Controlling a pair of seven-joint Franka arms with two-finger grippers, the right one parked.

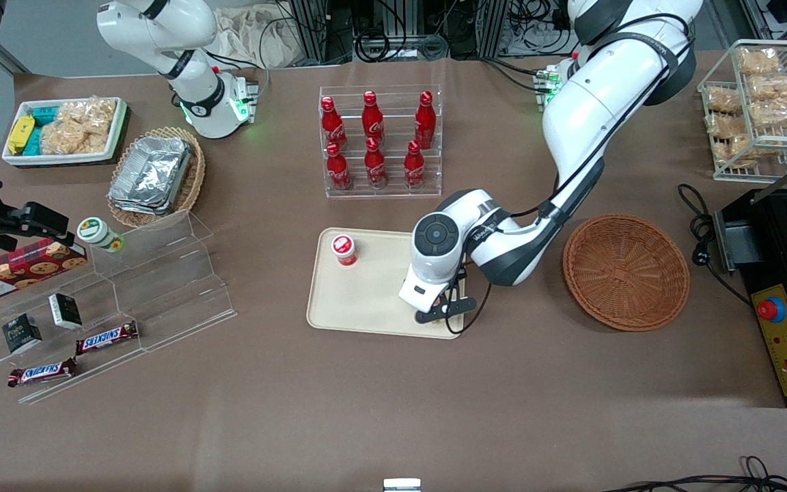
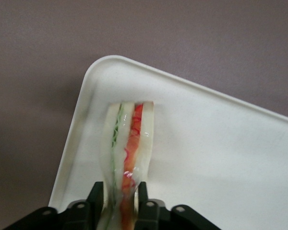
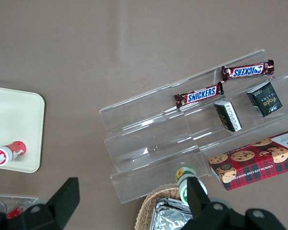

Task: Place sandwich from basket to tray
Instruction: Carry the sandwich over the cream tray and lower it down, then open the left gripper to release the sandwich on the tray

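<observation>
Our end effector [image 2: 119, 199] pinches the soft, light sandwich [image 2: 127, 143] by its bread faces over the tray [image 2: 221, 158] corner nearest the counter's front edge.

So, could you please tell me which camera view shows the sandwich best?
The left wrist view: the sandwich is in plain sight there, clamped in the pincer over the tray. The front view hides it under the arm; the right wrist view misses it.
</observation>
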